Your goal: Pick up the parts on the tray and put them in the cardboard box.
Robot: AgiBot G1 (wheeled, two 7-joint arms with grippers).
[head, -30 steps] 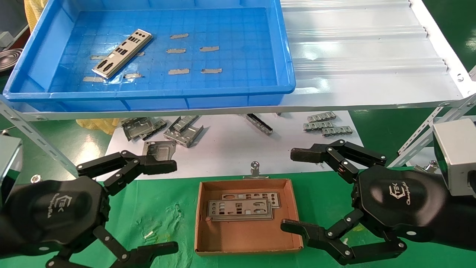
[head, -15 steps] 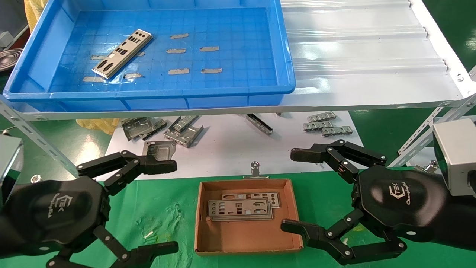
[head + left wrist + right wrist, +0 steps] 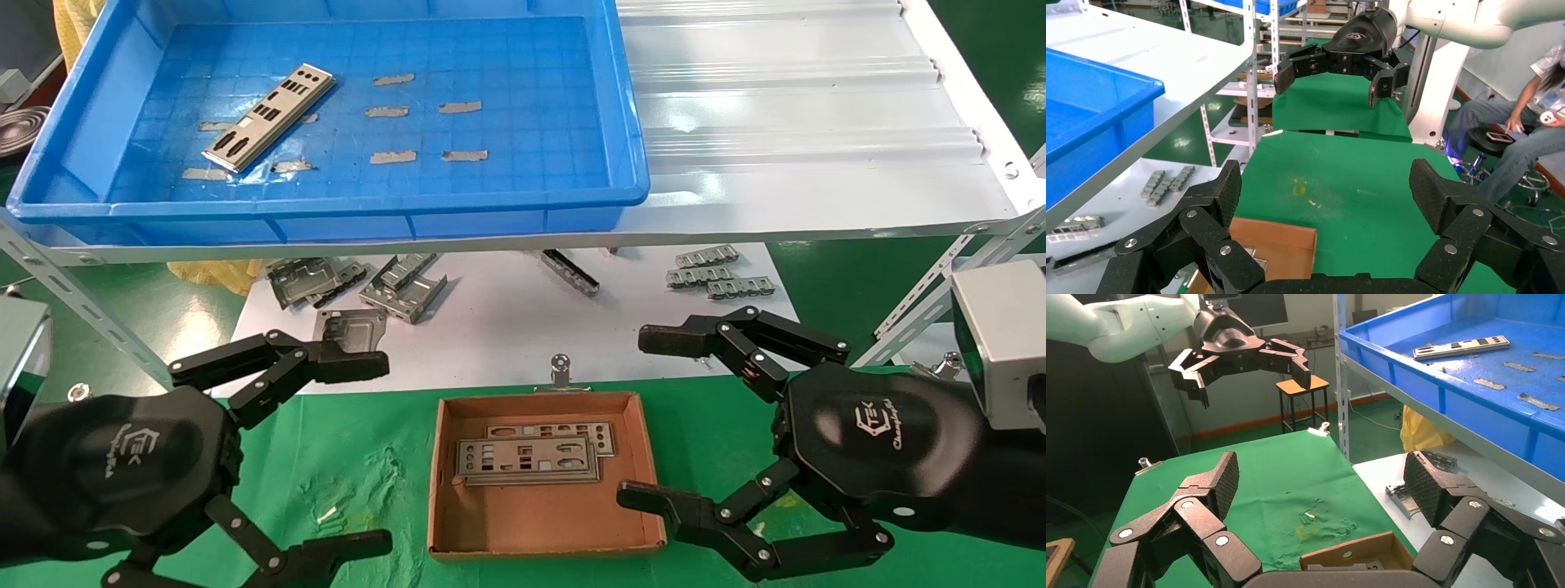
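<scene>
One silver punched part (image 3: 270, 117) lies slanted on the left floor of the blue tray (image 3: 629, 122); it also shows in the right wrist view (image 3: 1461, 347). Two more parts (image 3: 531, 457) lie stacked in the small cardboard box (image 3: 539, 523) on the green cloth. My left gripper (image 3: 372, 453) is open and empty, left of the box. My right gripper (image 3: 650, 416) is open and empty, right of the box. In the left wrist view a box corner shows between the left gripper's fingers. In the right wrist view the right gripper (image 3: 1321, 484) is above the box edge (image 3: 1349, 554).
The tray sits on a white ribbed shelf (image 3: 801, 106) with angled metal legs (image 3: 73, 302). Under it a white sheet (image 3: 523, 327) carries bent grey brackets (image 3: 404, 286) and small ridged strips (image 3: 719, 278). A metal clip (image 3: 560, 369) lies just behind the box.
</scene>
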